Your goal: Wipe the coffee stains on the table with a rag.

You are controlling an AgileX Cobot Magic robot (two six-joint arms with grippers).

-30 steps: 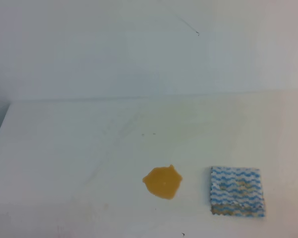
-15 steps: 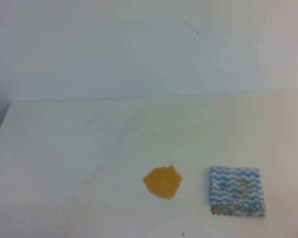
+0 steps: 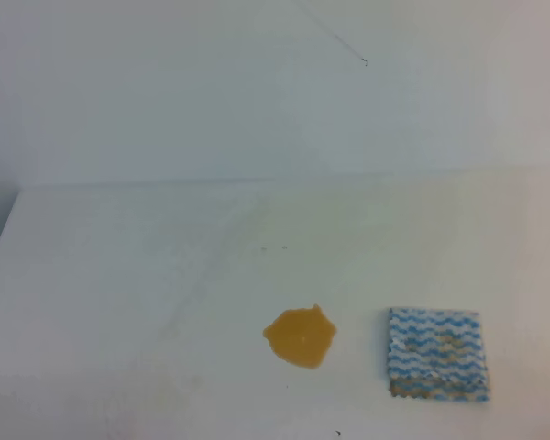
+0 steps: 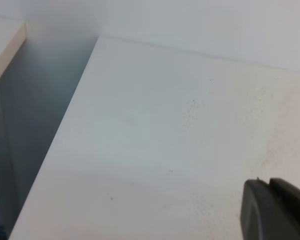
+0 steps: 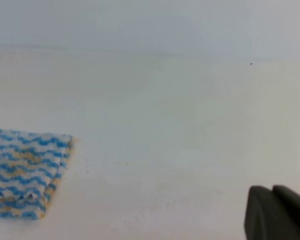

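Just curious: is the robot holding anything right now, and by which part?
Nothing. The blue-and-white striped rag lies untouched on the white table; the right gripper is shut and empty.

On the worktop [image 3: 119,275] the coffee stain [image 3: 300,336] lies near the front edge, about the middle. The rag [image 3: 437,354] lies flat just to its right, apart from it. A wall [image 3: 257,92] stands behind the worktop.

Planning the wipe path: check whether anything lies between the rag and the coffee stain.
Nothing visible does. In the high view the rag lies flat to the right of the coffee stain, apart from it, with only bare white table in the gap between them.
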